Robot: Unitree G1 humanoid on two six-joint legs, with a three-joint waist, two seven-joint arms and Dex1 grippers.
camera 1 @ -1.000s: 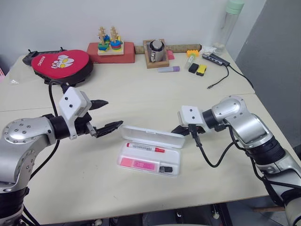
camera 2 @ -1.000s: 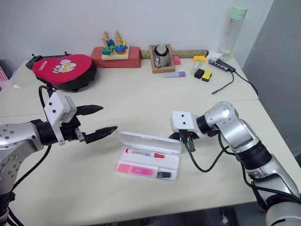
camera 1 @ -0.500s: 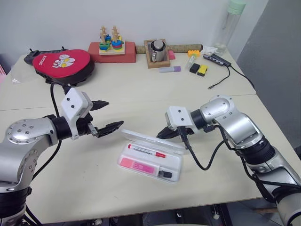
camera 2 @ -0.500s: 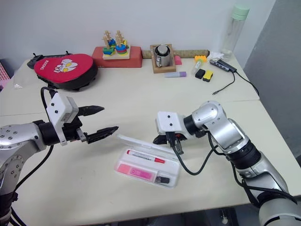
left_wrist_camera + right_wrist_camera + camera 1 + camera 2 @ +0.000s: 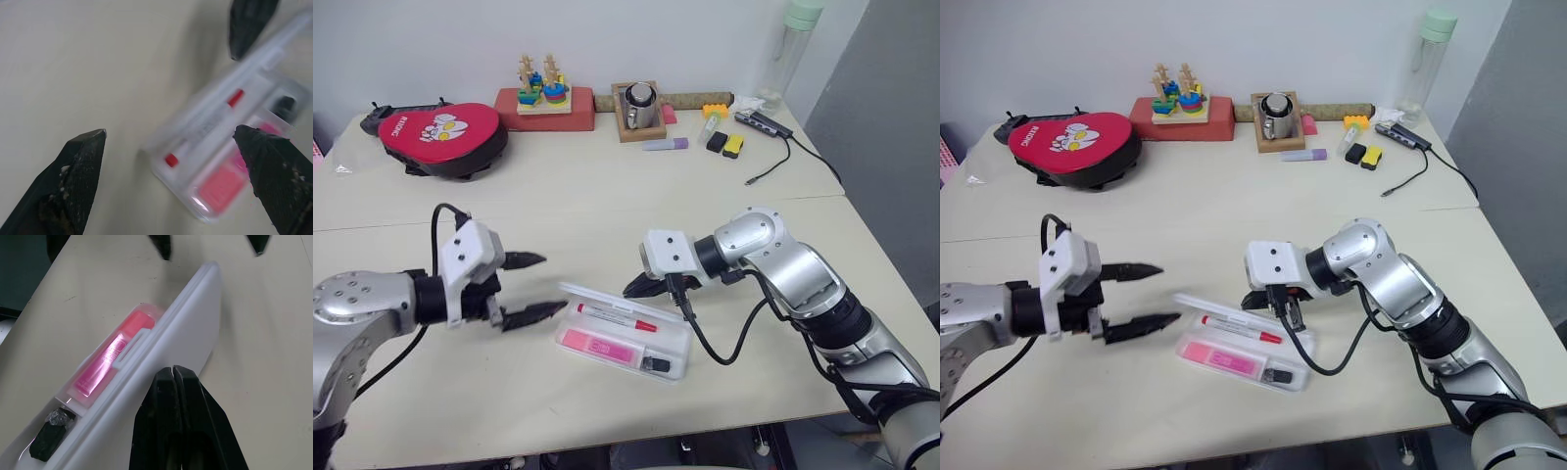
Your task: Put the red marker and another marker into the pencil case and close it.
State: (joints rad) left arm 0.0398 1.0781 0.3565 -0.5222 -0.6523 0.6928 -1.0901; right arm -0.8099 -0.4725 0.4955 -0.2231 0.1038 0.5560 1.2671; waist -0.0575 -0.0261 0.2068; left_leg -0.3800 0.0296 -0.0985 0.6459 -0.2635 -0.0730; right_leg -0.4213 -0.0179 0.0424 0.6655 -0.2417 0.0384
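R gripper (image 5: 638,285), fingers pinched together & empty, is pushing the white plastic hinged pencil case (image 5: 625,330) lid over; keep pressing down evenly. L gripper (image 5: 534,287) is hanging wide open just left.

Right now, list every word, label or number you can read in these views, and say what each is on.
"RIDIC", as best it reads, in white letters on the red pad at the table's back left; the letters are small, so the spelling is uncertain.
Print on the red marker barrel: too small to read.
Label on the pink highlighter: too small to read.
Nothing else legible.
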